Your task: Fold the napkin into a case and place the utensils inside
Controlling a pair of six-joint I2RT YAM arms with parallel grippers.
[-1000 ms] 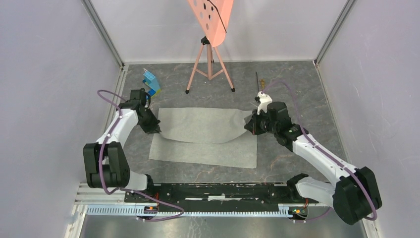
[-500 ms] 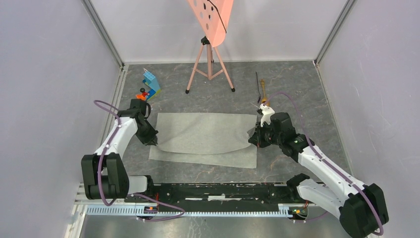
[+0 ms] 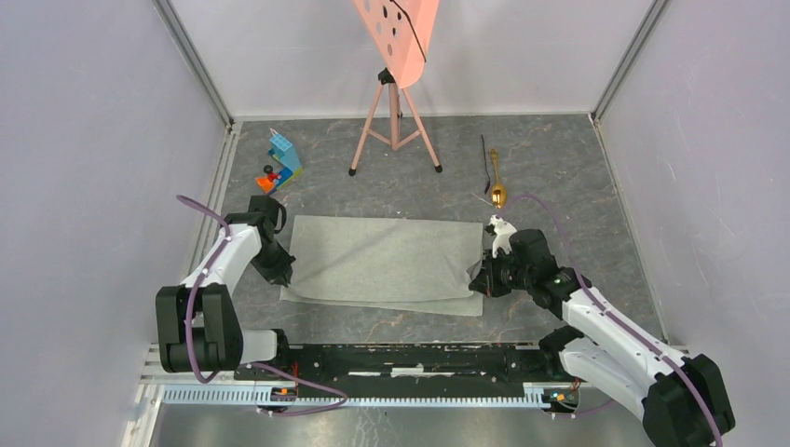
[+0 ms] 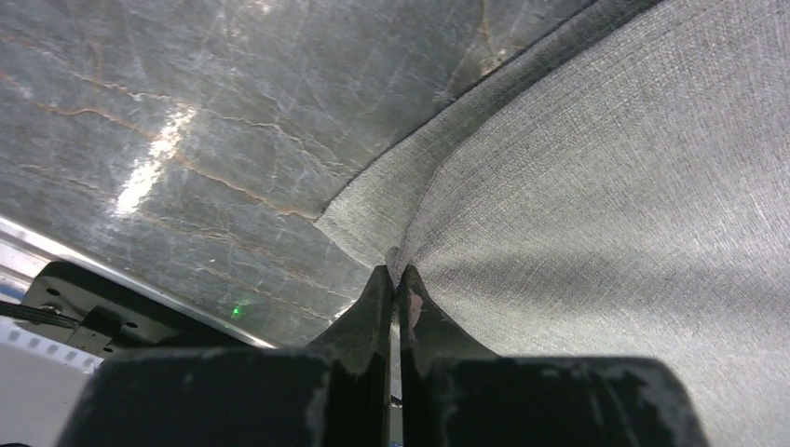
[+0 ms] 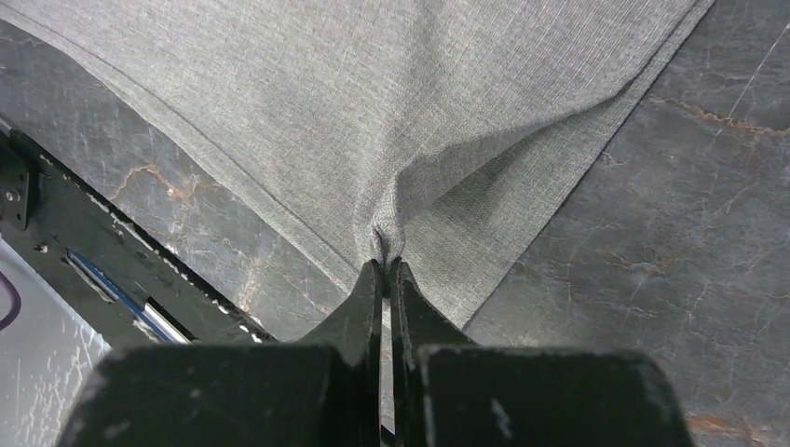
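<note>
Grey marbled table (image 3: 578,158) below: the left gripper (image 4: 395,284) pinches the napkin (image 3: 382,261) at its left corner, the right gripper (image 5: 384,270) pinches its right corner, upper layer folded over the lower. Beyond the cloth, apart from it, lie the gold spoon (image 3: 498,192) and black utensil (image 3: 485,156).

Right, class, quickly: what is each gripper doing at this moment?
Left gripper: closed, pinching a corner of the napkin.
Right gripper: closed, pinching the napkin's other end.
</note>
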